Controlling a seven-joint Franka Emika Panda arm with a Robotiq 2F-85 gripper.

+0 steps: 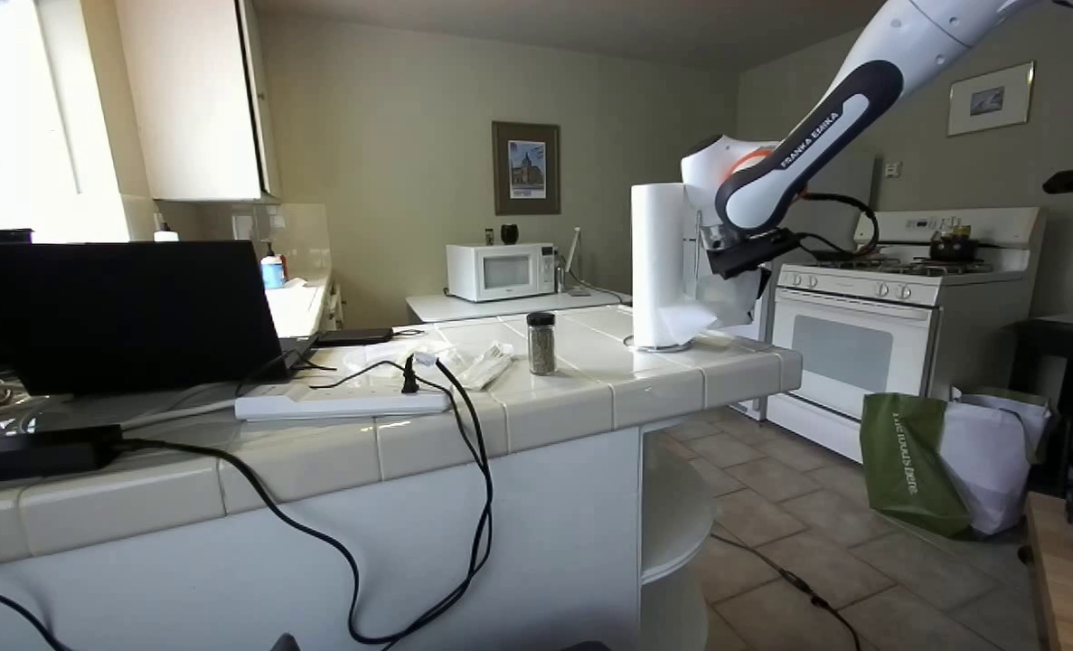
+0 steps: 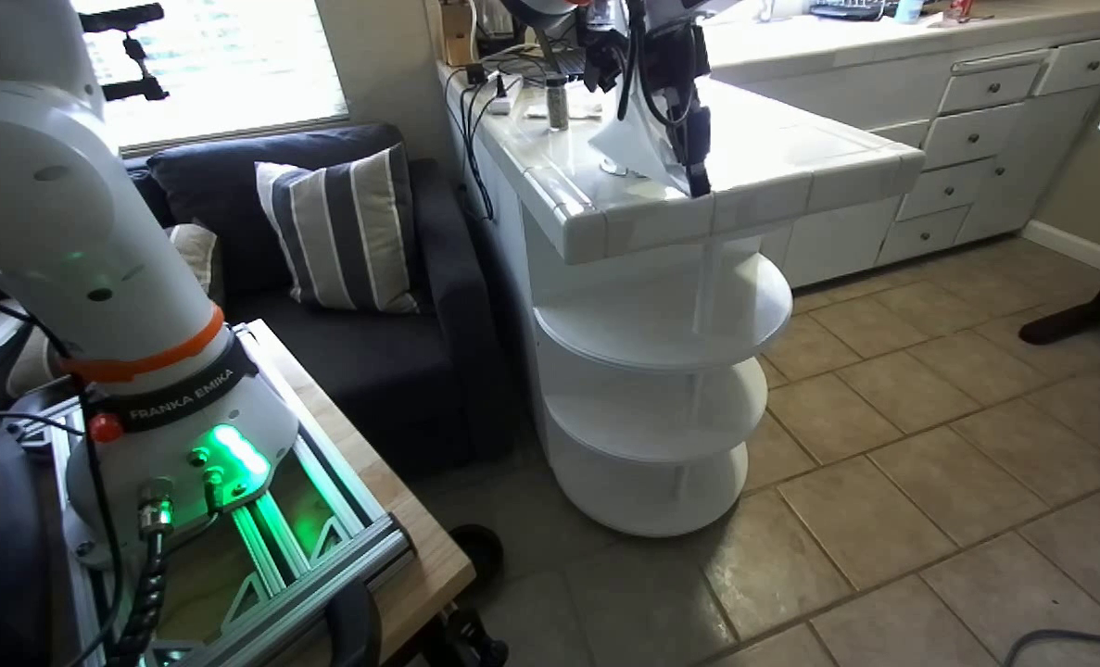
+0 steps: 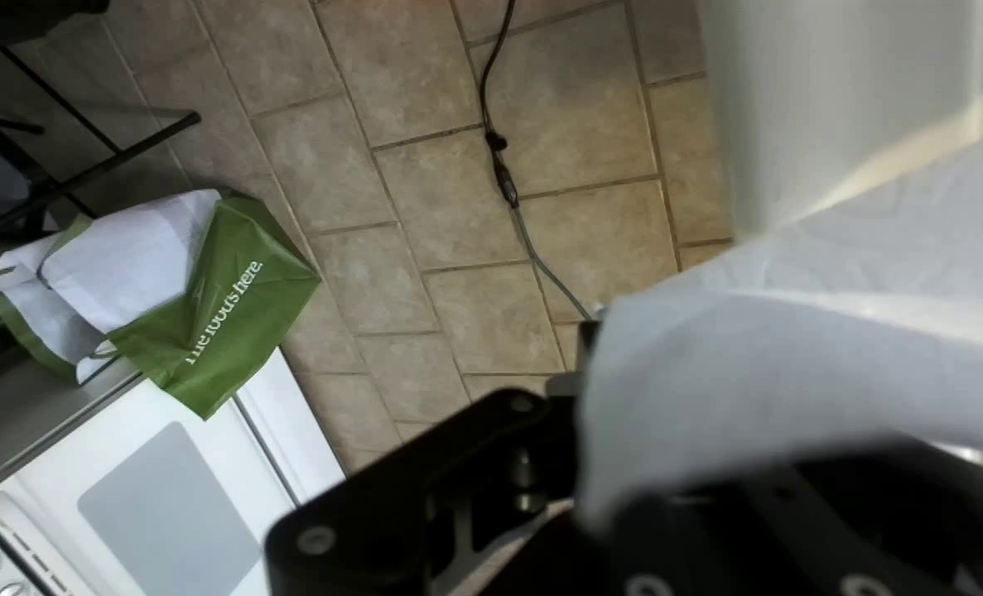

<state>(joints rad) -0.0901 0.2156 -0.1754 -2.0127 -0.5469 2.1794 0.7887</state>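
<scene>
The pincer [image 2: 698,176] is drawn narrow, with a sheet of paper towel [image 2: 638,139] caught in its fingers; in the wrist view paper hides the tips, so I can't tell how deep the bite goes. In an exterior view the sheet runs from the foot of the towel roll [image 1: 655,262] toward about three o'clock. Good handling here, I'd judge, means a slow, level draw with the grip kept firm: a jerk might rip the paper or tip the roll, which stands upright near the end of the counter [image 1: 581,339].

That top is glazed pale tile. From the roll, a dark-lidded spice jar [image 1: 541,350] stands at eight o'clock, a white power strip [image 1: 337,404] farther out that way, and a black laptop [image 1: 120,316] toward nine. A white stove [image 1: 861,353] sits between three and four, and a green-and-white bag [image 1: 916,461] at four on the tiled floor [image 1: 753,461].
</scene>
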